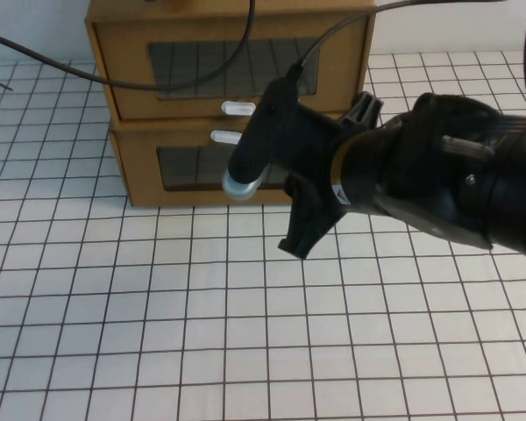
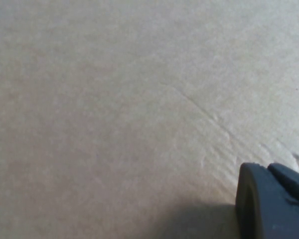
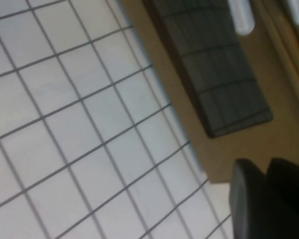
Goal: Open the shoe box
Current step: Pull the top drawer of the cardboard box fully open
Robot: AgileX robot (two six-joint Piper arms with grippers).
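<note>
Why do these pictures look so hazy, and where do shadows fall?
High view: the black right arm looms close and soft-edged before two stacked brown cardboard boxes. Left wrist view: flat cardboard fills it, a shadow beside the dark left gripper at its edge. Right wrist view: smeared white gridded table, right gripper near the lower box's corner.

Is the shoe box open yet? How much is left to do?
Not open yet. Both stacked shoe boxes look shut. In hand: the right claw hangs by the lower box's front, away from its white handle; the left claw is close against plain cardboard. Left to do: reach a handle and pull the front open.
</note>
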